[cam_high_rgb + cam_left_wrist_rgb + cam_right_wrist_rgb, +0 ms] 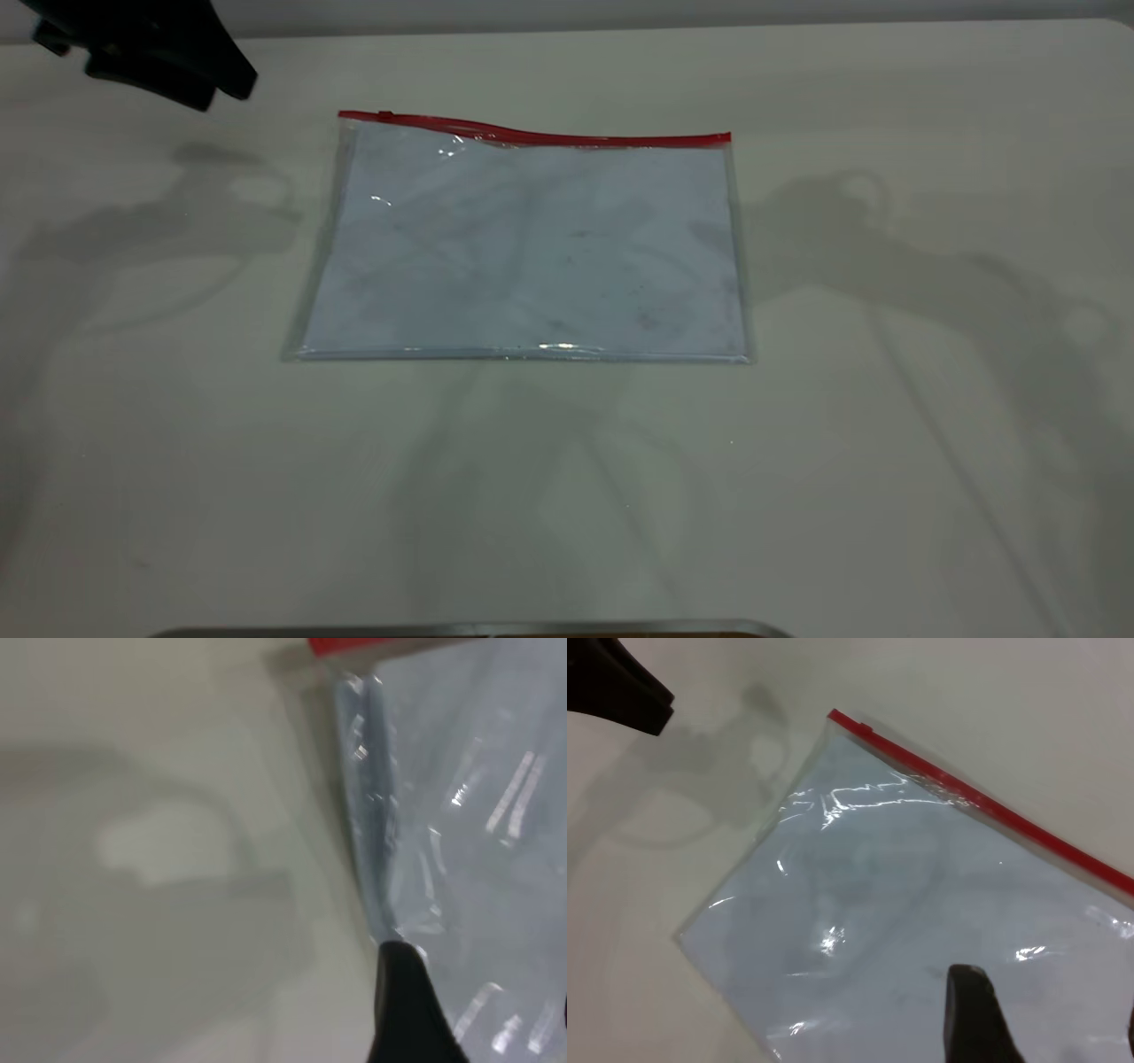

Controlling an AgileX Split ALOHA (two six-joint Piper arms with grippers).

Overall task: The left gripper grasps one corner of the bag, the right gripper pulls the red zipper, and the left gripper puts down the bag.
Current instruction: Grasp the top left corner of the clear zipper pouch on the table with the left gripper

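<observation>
The bag (pixel 523 244) lies flat mid-counter, its red zipper (pixel 540 133) along the far edge. The left gripper (pixel 168 62) hovers near the far-left corner; finger state cannot be determined. The right gripper is out of the exterior view.

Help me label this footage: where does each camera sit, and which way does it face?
Exterior view: outside the rig, looking steeply down on the table and the flat bag; only the left gripper shows, at the far left.
Left wrist view: on the left arm, facing down at the bag's edge; one dark fingertip shows.
Right wrist view: on the right arm, above the bag; the right gripper shows.
All views share the bag and red zipper.
</observation>
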